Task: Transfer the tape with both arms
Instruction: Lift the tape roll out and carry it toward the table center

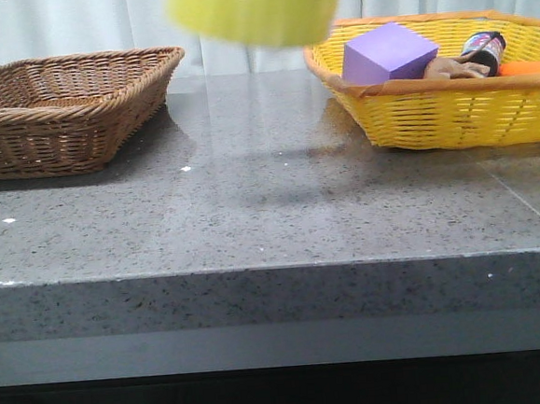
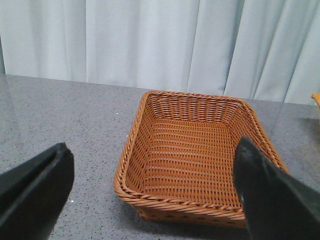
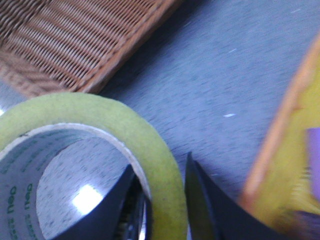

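The yellow-green tape roll (image 1: pixel 255 8) hangs high above the table's middle at the top edge of the front view, blurred. In the right wrist view the tape (image 3: pixel 125 125) shows its white core with green print, and my right gripper (image 3: pixel 162 192) is shut on its wall, one finger inside the core and one outside. My left gripper (image 2: pixel 150 195) is open and empty, its two dark fingers (image 2: pixel 35 190) wide apart, above the table in front of the brown wicker basket (image 2: pixel 190 150). Neither arm shows in the front view.
The brown wicker basket (image 1: pixel 57 106) stands at the left and holds nothing. A yellow wicker basket (image 1: pixel 449 94) at the right holds a purple block (image 1: pixel 387 52), a small dark can (image 1: pixel 485 51) and an orange thing (image 1: pixel 526 67). Grey stone table (image 1: pixel 271 211), white curtain behind.
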You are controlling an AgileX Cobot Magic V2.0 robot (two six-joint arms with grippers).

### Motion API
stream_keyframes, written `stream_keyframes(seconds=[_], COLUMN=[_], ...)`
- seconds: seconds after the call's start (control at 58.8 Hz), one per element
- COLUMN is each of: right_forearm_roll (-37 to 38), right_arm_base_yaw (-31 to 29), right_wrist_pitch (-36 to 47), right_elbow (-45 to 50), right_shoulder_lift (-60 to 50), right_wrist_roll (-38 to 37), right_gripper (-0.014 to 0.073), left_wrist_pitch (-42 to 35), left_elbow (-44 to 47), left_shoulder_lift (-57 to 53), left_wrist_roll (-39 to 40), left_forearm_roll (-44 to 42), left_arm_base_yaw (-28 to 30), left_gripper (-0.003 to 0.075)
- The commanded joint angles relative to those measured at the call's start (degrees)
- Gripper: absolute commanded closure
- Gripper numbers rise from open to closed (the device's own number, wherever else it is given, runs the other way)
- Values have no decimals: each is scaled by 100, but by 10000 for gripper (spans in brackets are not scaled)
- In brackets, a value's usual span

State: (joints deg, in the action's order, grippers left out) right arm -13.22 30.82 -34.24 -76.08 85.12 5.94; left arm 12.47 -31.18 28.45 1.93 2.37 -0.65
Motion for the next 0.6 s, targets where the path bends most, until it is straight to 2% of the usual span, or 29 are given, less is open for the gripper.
stream_keyframes(seconds=[0.0, 0.272, 0.578], right_forearm_roll=[-97, -97, -64], right_arm_base_yaw=[193, 408, 407], right_wrist_pitch=[569, 557, 507], right_elbow=[-134, -134, -131], right_shoulder_lift=[-14, 672, 920], right_wrist_roll=[62, 62, 62], right_gripper=[488, 487, 483], left_wrist_pitch=[-463, -463, -463], left_elbow=[-204, -204, -204], left_shoulder_lift=[58, 58, 58], left_wrist_roll=[70, 70, 70], left_forearm_roll=[47, 47, 47], left_arm_base_yaw=[14, 14, 14], left_gripper=[83, 83, 83])
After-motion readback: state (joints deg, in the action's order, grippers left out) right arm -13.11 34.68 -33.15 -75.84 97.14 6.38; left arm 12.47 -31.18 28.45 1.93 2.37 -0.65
